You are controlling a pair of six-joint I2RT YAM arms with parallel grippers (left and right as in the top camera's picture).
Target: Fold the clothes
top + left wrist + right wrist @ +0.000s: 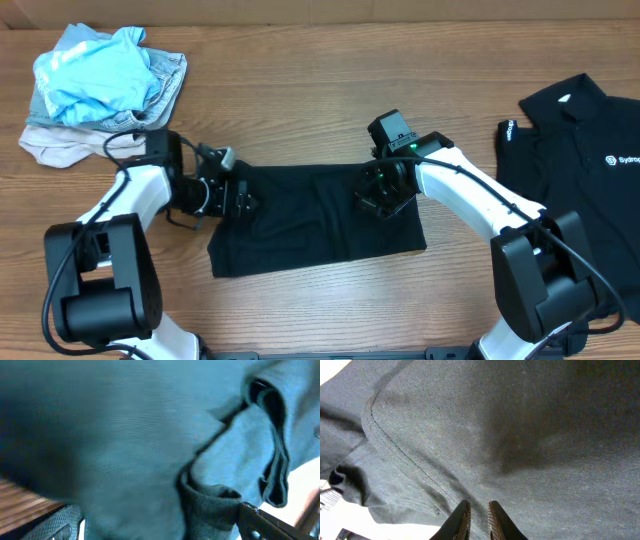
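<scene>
Far left of the left gripper (240, 197), beyond its arm, lies a crumpled heap of three garments. A light-blue one (95, 70) sits on top in puffy folds, a grey one (172, 82) shows ribbed stripes at its side, and a beige one (50, 145) lies flat underneath.

The left gripper sits at the left edge of the plain shirt (310, 225). This is a soft black knit, folded into a rough rectangle that spreads out to the gripper's right on the wood-grain surface (300, 90). In the left wrist view the two fingers (60, 527) stand wide apart. A raised ridge of hemmed cloth (210, 505) lies between them, and they are not closed on it.

The right gripper (385, 195) is over the shirt's upper right part, with cloth to its left and below it. In the right wrist view its two ridged fingers (461, 520) are almost together, with only a slim gap. The fine-ribbed fabric with a stitched curved seam (400, 450) lies just past the tips. I cannot tell whether any cloth is nipped.

Well to the right of that gripper lies the collared shirt (560, 140), also black, spread flat with small white chest lettering (622, 160).

That makes five garments: two black and three pale.
</scene>
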